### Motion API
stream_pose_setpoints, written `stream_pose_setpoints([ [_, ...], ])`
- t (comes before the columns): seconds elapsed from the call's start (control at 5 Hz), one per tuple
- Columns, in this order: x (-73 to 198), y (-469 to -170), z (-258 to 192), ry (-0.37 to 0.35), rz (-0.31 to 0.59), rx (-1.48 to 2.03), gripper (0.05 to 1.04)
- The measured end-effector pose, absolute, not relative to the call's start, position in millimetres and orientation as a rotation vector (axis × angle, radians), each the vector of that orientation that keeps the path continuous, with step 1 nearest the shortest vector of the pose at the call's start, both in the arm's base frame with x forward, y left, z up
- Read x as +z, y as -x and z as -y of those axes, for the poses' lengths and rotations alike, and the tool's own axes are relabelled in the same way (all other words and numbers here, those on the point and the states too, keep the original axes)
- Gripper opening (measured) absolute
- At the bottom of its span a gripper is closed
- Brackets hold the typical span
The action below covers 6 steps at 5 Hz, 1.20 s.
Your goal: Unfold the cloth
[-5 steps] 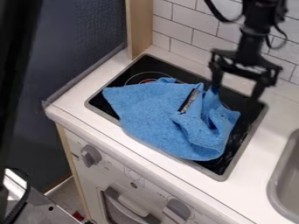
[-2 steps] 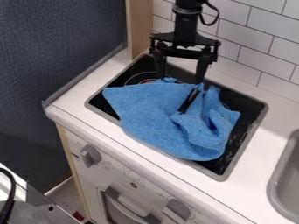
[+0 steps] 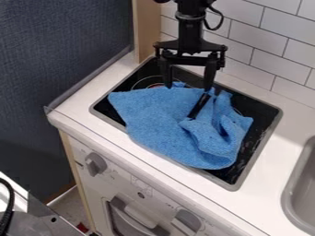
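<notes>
Item, left side of frame: we list a dark blue panel (image 3: 61, 64), with a metal part (image 3: 40, 221) and a black cable (image 3: 8, 198) in the lower left corner.

Item, upper left of centre: a pale wooden post (image 3: 145, 30), upright at the back of the white tabletop (image 3: 86, 99).

Item, below the tabletop's front edge: a grey knob (image 3: 95, 163) on the white front of the toy stove (image 3: 144, 184).

Item, centre: one blue cloth (image 3: 148, 108), lying on the black cooktop (image 3: 144, 71); its left part is fairly flat, its right part bunched in raised folds. We note a slim dark strip (image 3: 198, 106) slanting across its upper middle.

Item, upper centre: one black gripper (image 3: 188, 88), pointing down at the cloth's far edge, jaws spread. We cannot tell whether their tips touch the fabric.

Item, bottom centre: a second grey knob (image 3: 188, 220).

Item, upper right: white wall tiles (image 3: 265, 46).

Item, right edge: a grey sink (image 3: 298, 184), partly in frame.
</notes>
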State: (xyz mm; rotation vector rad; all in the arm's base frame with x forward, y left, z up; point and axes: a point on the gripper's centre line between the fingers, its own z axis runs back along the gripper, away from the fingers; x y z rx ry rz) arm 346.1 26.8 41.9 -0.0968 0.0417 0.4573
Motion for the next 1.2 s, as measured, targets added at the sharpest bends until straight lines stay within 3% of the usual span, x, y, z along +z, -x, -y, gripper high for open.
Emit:
stream_pose_setpoints([
  [0.2, 36, -353, -17, 0.164, -0.030, 0.467, 1.000],
  [0.6, 13, -368, -14, 0.147, -0.120, 0.459, 1.000],
  [0.8, 4, -365, -13, 0.155, -0.148, 0.458, 0.948],
  [1.2, -2, -363, -11, 0.157, -0.143, 0.444, 0.349],
])
